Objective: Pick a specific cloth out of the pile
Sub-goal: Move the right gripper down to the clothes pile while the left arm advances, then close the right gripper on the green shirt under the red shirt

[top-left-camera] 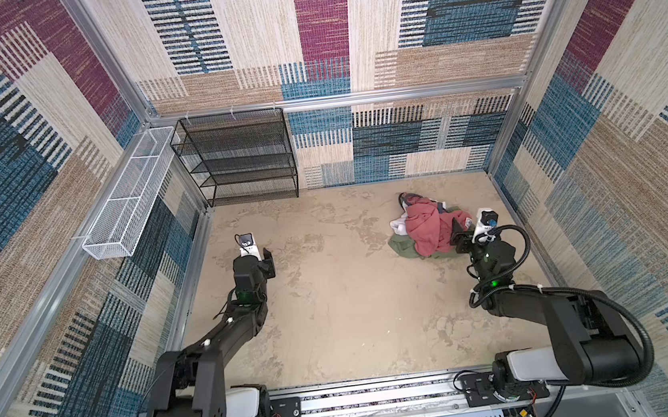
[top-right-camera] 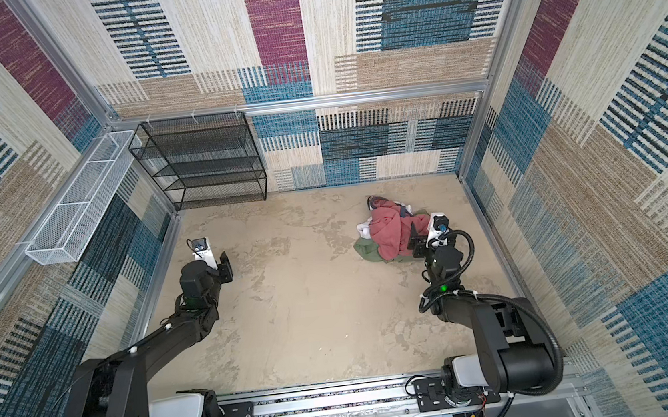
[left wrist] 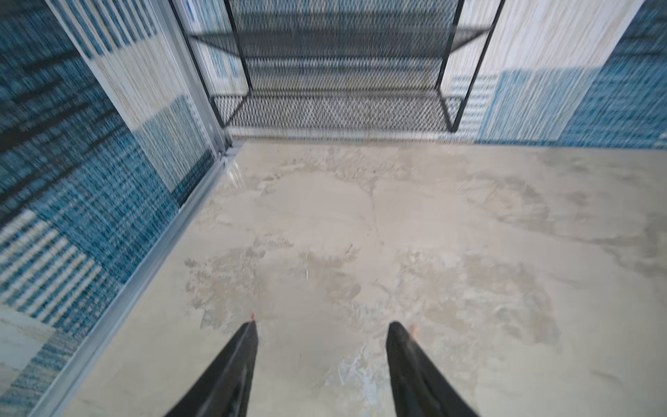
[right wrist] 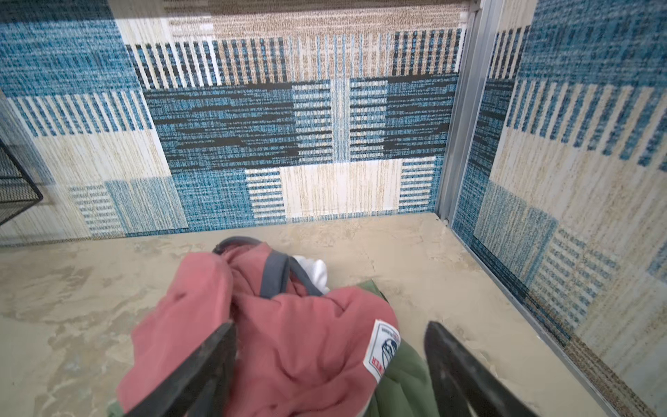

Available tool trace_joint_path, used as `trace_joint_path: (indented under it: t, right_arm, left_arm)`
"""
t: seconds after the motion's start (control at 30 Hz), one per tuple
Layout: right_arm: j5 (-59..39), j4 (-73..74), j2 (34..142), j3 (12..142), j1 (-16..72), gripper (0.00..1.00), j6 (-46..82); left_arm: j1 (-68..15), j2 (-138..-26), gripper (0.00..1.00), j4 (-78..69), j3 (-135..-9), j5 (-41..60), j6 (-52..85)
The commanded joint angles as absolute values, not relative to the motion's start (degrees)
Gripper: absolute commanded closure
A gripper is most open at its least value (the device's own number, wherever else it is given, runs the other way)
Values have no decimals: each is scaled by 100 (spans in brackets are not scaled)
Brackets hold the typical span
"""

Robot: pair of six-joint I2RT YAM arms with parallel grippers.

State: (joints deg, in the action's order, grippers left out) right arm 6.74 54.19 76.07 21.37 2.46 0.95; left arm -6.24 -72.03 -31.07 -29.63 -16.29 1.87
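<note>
While the left claw gapes empty, the open right claw straddles the red garment's illegible label.

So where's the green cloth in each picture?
Top view: green cloth peeks out under the red cloth, right of middle.
Top view: green cloth again, same place.
Left wrist: not in it.
Right wrist: green cloth under the red cloth, beside its white label.
Shared landmark: the black shelf, seen in all four.
</note>
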Motion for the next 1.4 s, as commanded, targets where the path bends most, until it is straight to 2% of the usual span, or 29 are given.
trace_joint_path:
  t: [0.0,0.1,0.17,0.23,0.37,0.53,0.67,0.83,0.97,1.1,1.37]
  right_arm:
    - [1121,3777,7126,2515,629,20,514]
    - [1828,2777,6806,3021,1465,24,460]
    - [1956,1925,6682,3411,1943,28,773]
    - [1826,1377,6643,3604,2301,34,1019]
    - [1818,812,6765,3759,3002,38,1354]
    - [1643,468,7590,4102,3578,43,1653]
    - [1702,39,8522,4681,3630,48,1806]
    - [2167,-527,9310,5364,3597,49,2012]
    - [2175,-808,9887,5813,3449,49,2035]
    - [1878,-956,10320,6041,3162,49,2147]
    - [2021,-1002,10833,6366,3014,52,2027]
  left_arm:
    - [-830,-6736,40,-1868,-3096,-1390,797]
    - [-1188,-6489,43,-1278,-3256,-1384,1117]
    - [-1429,-6435,44,-687,-3440,-1391,1407]
    - [-1620,-6427,45,-173,-3633,-1289,1650]
    - [-1854,-6473,46,792,-3941,-1234,1822]
    - [-1924,-6499,47,1249,-4036,-1089,2024]
    - [-1932,-6469,47,1249,-4051,-802,2033]
    - [-1942,-6375,47,1492,-4192,-851,1819]
    - [-1941,-6272,47,1429,-4100,-836,1814]
    - [-1942,-6282,47,1433,-4085,-722,1887]
    - [-1942,-6360,47,1324,-4087,-612,1917]
